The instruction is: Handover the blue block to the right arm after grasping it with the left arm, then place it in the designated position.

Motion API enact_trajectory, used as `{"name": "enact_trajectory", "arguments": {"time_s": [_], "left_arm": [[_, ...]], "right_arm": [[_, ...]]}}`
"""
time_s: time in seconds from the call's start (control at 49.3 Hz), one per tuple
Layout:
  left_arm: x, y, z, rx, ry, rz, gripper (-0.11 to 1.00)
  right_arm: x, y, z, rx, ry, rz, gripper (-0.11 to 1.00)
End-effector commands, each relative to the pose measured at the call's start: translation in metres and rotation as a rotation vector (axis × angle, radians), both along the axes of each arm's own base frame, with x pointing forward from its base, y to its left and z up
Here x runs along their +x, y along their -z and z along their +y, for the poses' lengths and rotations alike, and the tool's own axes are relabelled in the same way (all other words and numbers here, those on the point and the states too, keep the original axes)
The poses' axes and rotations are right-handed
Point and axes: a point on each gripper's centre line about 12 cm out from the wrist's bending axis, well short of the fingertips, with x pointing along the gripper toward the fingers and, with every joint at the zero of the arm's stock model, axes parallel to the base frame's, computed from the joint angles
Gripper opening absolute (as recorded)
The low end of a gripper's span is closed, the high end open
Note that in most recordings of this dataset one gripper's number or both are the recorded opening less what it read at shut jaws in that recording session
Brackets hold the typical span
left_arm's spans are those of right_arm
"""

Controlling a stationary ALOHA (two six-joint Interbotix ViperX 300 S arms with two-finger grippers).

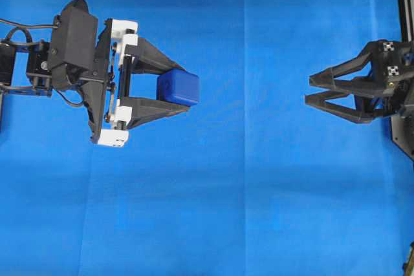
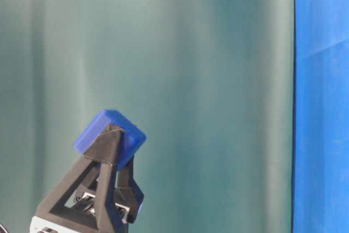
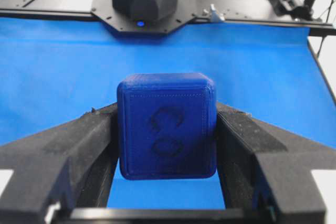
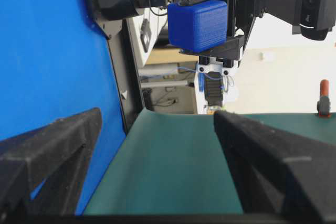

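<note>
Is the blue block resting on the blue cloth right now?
No, the blue block is clamped between the left gripper's fingertips, held up off the blue cloth.

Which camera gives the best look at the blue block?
The left wrist view: the blue block sits mid-frame, clamped between the left gripper fingers. Overhead shows it small; table-level shows it partly hidden; right wrist sees it distant.

Left hand (image 1: 178, 88) at left above the bench (image 1: 259, 211), block (image 1: 178, 88) between its fingers, right hand (image 1: 310, 90) well apart at right, facing it.
</note>
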Motion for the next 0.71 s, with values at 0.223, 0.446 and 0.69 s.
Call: {"name": "enact_trajectory", "arguments": {"time_s": [0.223, 0.446, 0.69], "left_arm": [[-0.003, -0.014, 0.001, -0.006, -0.004, -0.044, 0.46], [-0.003, -0.014, 0.001, -0.006, -0.004, -0.043, 0.46], [-0.003, -0.014, 0.001, -0.012, -0.005, -0.046, 0.46]], "right_arm": [[0.004, -0.010, 0.001, 0.001, -0.004, -0.020, 0.95], [0.005, -0.010, 0.001, 0.001, -0.004, -0.020, 0.95], [0.018, -0.014, 0.002, 0.001, -0.010, -0.013, 0.95]]}}
